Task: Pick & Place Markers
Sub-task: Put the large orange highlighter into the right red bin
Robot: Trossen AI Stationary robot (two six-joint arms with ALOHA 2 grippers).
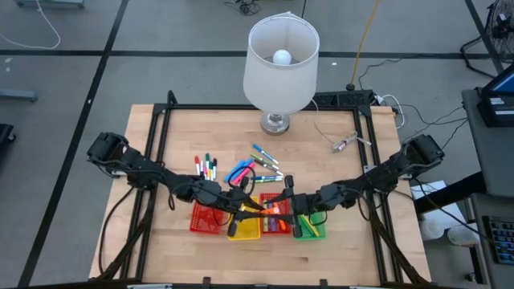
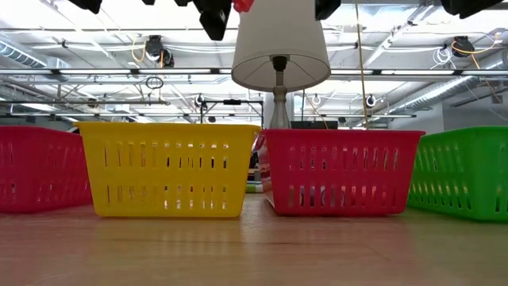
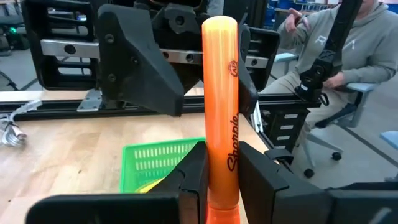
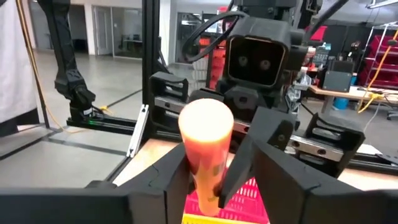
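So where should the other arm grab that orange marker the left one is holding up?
Best on the bare top half of the orange marker, above where the left gripper pinches its lower end. The right gripper should come from straight opposite, facing the tip, and squeeze across the round barrel. That part sticks out free and is long and even, so it probably won't slip.

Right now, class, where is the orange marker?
The orange marker stands upright between the fingers of the left hand, above the row of trays near the table's front edge in the high view, with the right hand closing around its far end.
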